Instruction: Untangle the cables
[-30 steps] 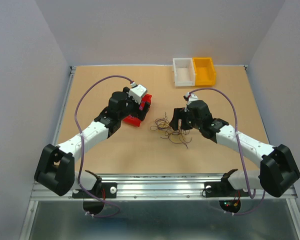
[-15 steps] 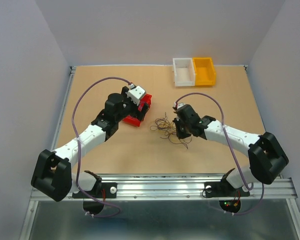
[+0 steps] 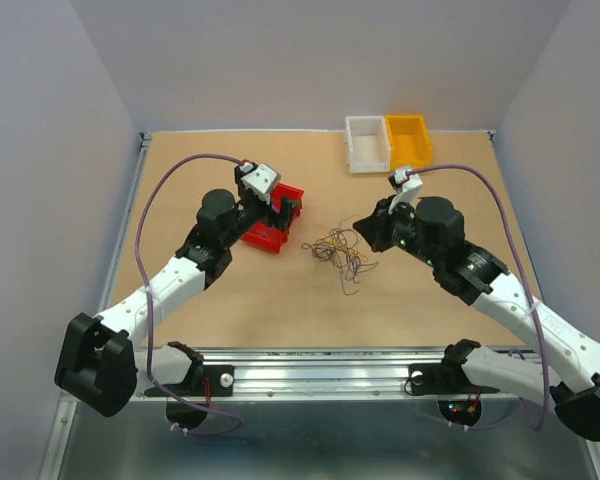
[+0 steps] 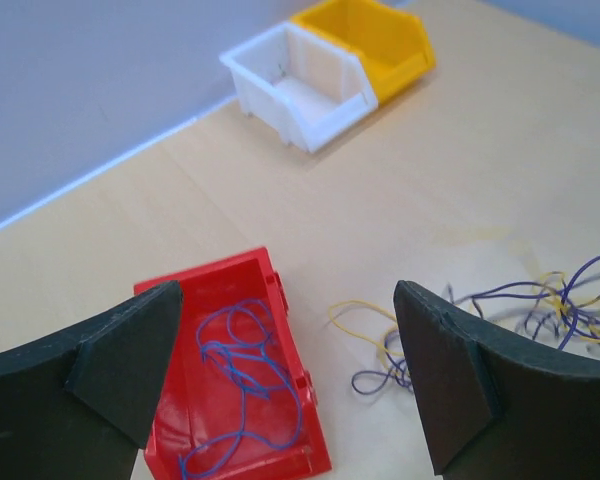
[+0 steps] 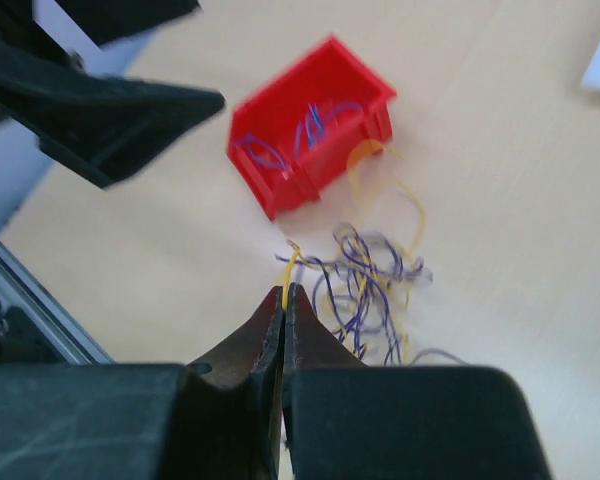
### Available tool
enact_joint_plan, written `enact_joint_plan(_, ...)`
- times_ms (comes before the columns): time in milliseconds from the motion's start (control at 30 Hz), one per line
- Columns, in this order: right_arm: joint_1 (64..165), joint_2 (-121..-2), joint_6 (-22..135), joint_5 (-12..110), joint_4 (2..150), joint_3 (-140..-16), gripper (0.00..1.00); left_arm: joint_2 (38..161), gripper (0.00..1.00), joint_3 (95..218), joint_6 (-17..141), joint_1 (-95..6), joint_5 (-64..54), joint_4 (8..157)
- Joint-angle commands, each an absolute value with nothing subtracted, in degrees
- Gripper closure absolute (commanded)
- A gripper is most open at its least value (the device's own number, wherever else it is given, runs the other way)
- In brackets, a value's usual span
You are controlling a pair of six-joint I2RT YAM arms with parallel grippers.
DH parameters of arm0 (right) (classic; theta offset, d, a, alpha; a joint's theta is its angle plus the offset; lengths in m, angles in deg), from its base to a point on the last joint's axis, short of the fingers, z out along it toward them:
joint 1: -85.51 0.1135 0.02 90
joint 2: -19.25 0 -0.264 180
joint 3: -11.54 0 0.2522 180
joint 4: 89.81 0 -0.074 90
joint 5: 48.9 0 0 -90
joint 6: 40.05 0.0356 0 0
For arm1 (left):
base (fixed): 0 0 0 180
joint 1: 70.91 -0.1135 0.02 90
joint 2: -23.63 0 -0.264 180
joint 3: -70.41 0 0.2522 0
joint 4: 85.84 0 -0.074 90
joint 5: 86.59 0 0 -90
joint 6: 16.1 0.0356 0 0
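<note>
The right gripper [image 5: 284,292] has its jaws pinched together on a yellow strand [image 5: 289,265] that comes out right at the tips. It sits lifted above the table [image 3: 230,290]. In the overhead view the cables [image 3: 340,252] lie on the table as a loose clump at about 8 o'clock from that gripper, close by. The clump trails a thin tail toward 5 o'clock.

The held strand runs from the clump toward 2 o'clock. Judging from this, a pull further that way would draw it clear along its own length rather than across the tangle.

The left gripper [image 4: 285,300] hangs with its fingers wide apart and grips nothing. It is over the red bin [image 4: 205,272], at 10 o'clock from the clump, and that bin has a blue wire [image 4: 242,360] in it. The right arm is the nearer one. The white bin [image 3: 367,160] and yellow bin [image 3: 408,152] stand at 1 o'clock, side by side.
</note>
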State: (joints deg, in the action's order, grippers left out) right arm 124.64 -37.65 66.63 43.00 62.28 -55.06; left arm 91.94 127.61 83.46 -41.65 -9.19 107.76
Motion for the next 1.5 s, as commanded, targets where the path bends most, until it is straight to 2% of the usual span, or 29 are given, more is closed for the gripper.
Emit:
enact_joint_plan(0,124.88,-35.42,67.17,44.09,71.5,-64.0,0.99,90.86,0.01,131.18,78.57,-41.38,-16.5,118.71)
enact_joint_plan(33,124.97,-35.59,66.91,44.27,72.73,-65.49,0.99,91.74,0.01,133.54,77.95,-41.38,-23.32,119.07)
enact_joint_plan(167,124.88,-37.26,65.16,43.13,73.7,-70.16,0.99,96.74,0.01,139.86,69.34,-41.29,-32.87,123.47)
enact_joint_plan(267,124.97,-34.99,64.8,41.37,78.33,-65.44,1.0,99.39,0.01,140.69,67.23,-41.2,-38.92,125.75)
enact_joint_plan(300,124.88,-32.28,64.8,41.37,80.63,-59.67,0.99,99.48,0.01,139.55,67.05,-41.2,-39.82,126.88)
enact_joint_plan(433,124.97,-28.22,64.28,42.77,87.5,-52.16,0.99,98.87,0.01,130.25,68.01,-41.11,-40.53,137.85)
enact_joint_plan(667,124.97,-28.38,63.75,44.97,87.5,-50.83,0.99,99.66,0.01,129.17,66.78,-40.5,-42.9,140.87)
enact_joint_plan(1200,124.88,-31.37,68.05,51.65,90.67,-50.56,1.0,103.6,0.01,130.22,66.96,-34.44,-38.16,143.07)
enact_joint_plan(1467,124.97,-31.9,73.23,57.27,97.5,-48.9,0.99,109.67,0.01,134.79,69.94,-30.66,-24.47,136.92)
